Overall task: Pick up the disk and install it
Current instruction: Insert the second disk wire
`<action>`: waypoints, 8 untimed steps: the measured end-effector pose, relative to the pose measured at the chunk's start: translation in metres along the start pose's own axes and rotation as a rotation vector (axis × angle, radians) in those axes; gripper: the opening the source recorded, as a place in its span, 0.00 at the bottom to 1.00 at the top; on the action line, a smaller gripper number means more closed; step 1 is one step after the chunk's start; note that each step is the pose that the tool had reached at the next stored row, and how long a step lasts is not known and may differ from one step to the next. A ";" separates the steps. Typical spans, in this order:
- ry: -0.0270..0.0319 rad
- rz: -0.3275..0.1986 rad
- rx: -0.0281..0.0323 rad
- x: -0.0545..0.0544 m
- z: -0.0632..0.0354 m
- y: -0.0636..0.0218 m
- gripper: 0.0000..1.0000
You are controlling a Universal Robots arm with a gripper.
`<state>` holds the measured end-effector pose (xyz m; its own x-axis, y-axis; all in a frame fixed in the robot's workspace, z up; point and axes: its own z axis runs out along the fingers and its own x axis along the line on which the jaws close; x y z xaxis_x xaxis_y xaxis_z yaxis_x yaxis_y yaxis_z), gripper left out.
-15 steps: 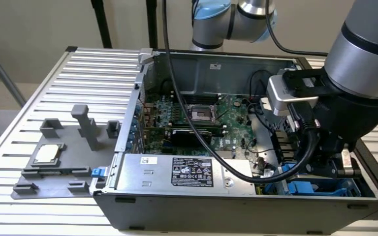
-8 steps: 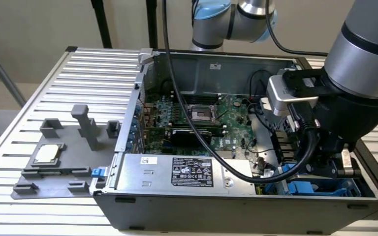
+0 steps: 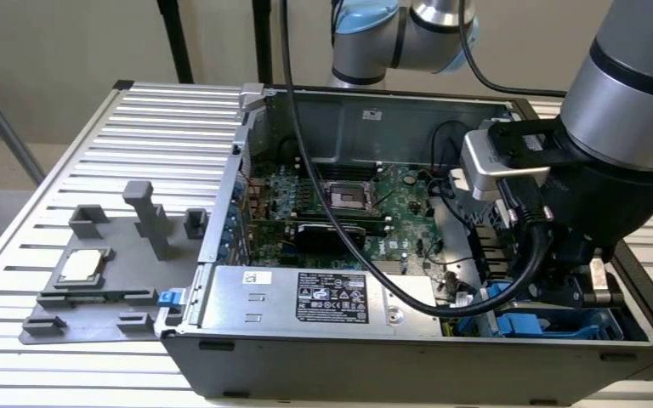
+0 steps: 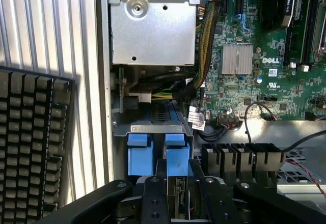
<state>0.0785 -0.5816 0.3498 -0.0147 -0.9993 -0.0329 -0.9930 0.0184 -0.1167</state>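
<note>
We've got the gripper (image 4: 179, 196) low over the drive bay in the PC case (image 3: 338, 357), jaws apparently clamping the disk (image 4: 159, 155) by its blue carrier edge-down so it slides into the slot.

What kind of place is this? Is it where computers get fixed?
Probably a robot lab or test bench for putting computers together. An open computer case sits on a slatted metal table, its green motherboard showing. A robot arm reaches into the case, near the blue carriers.
</note>
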 end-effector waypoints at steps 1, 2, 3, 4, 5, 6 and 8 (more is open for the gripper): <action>0.0000 0.000 0.0000 -0.001 -0.0012 -0.0002 0.31; -0.0001 0.000 0.0000 -0.002 -0.0034 -0.0005 0.31; -0.0003 0.000 0.0000 -0.003 -0.0064 -0.0009 0.31; -0.0003 0.000 0.0000 -0.005 -0.0096 -0.0013 0.31; -0.0003 0.000 0.0000 -0.006 -0.0131 -0.0018 0.31; -0.0002 0.000 0.0000 -0.007 -0.0165 -0.0024 0.31; -0.0003 0.000 0.0000 -0.011 -0.0221 -0.0038 0.31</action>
<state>0.0798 -0.5718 0.3725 -0.0148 -0.9993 -0.0333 -0.9930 0.0186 -0.1167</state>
